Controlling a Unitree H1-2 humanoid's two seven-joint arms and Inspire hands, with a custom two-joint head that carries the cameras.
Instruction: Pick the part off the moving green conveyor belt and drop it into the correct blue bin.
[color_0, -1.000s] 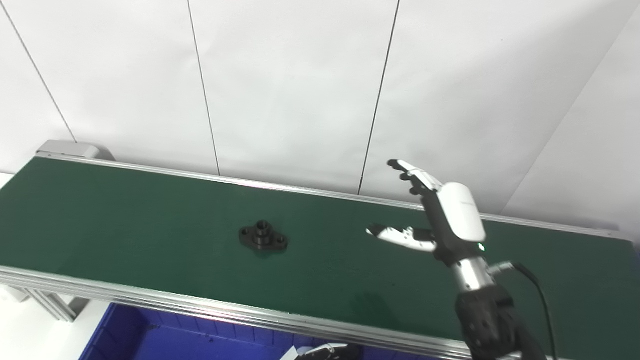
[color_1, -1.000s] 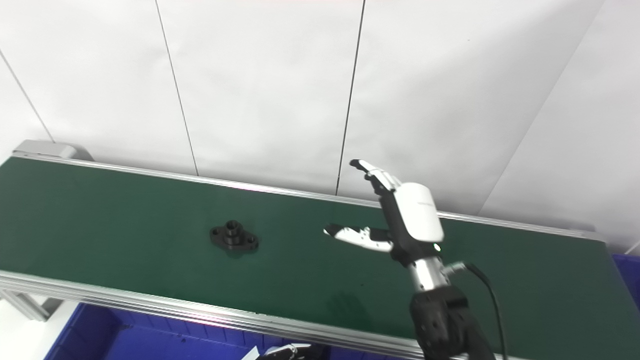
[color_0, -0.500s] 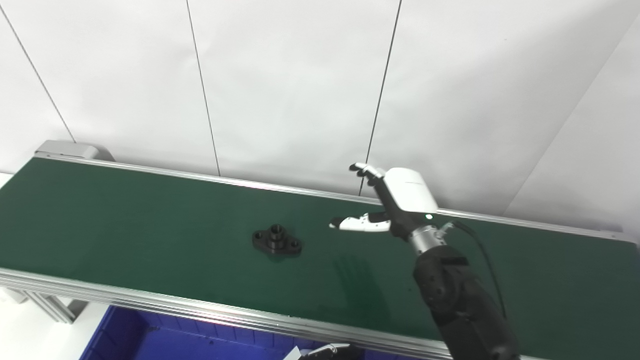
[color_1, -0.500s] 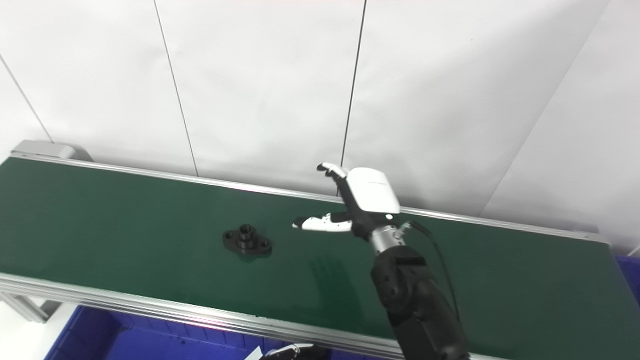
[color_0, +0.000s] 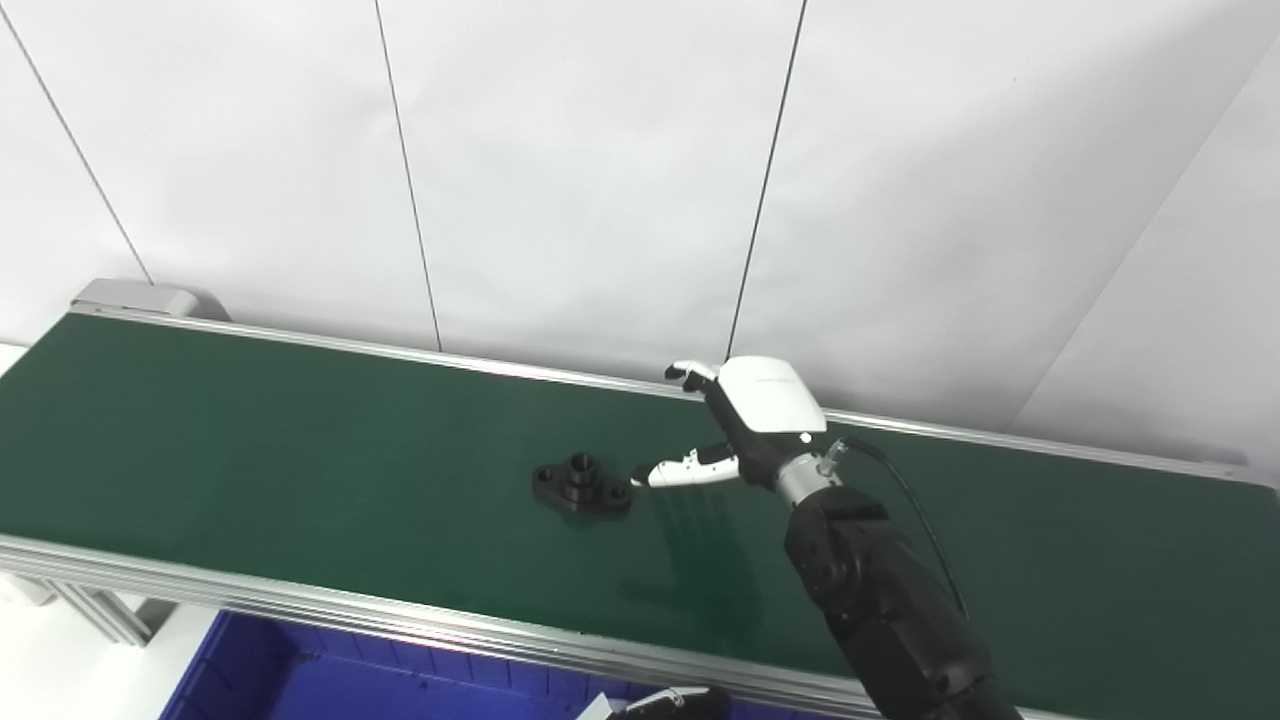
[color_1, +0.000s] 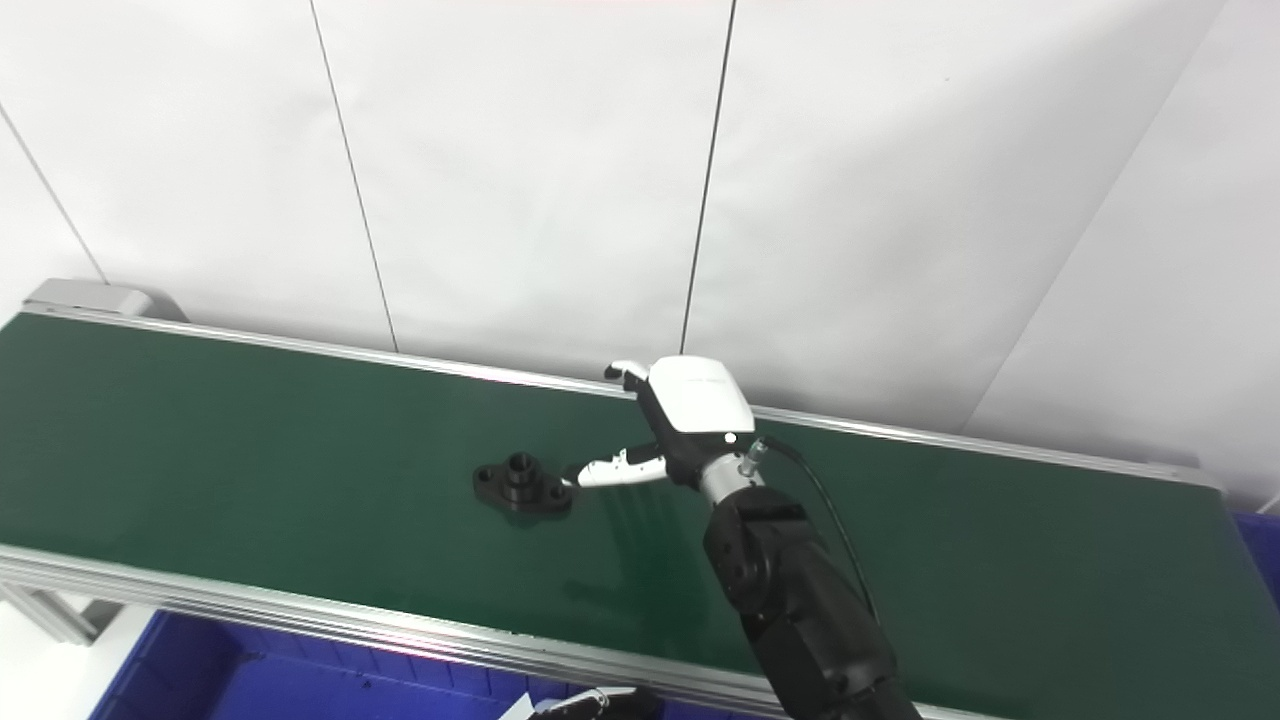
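One black part (color_0: 582, 484) lies flat on the green belt (color_0: 250, 440), about midway along it and about midway between the rails. It is a flanged piece with a raised round boss in the middle and a lobe with a hole at each end.

The right hand (color_0: 745, 425) is over the belt just to the right of the part, spread wide and holding nothing. Its thumb (color_0: 682, 470) reaches out low toward the part, its tip just beside the right lobe; whether it touches cannot be told. The fingers (color_0: 690, 374) arch higher, over the back half of the belt. One black forearm runs from the hand down to the bottom edge, with one cable looping beside the wrist.

The left hand (color_1: 590, 705) shows only as a sliver at the bottom edge, below the front rail; whether it is spread or closed cannot be told.

One blue bin (color_0: 300, 675) sits below the front rail at lower left. In the right eye view a second blue bin (color_1: 1262, 545) peeks in past the belt's right end
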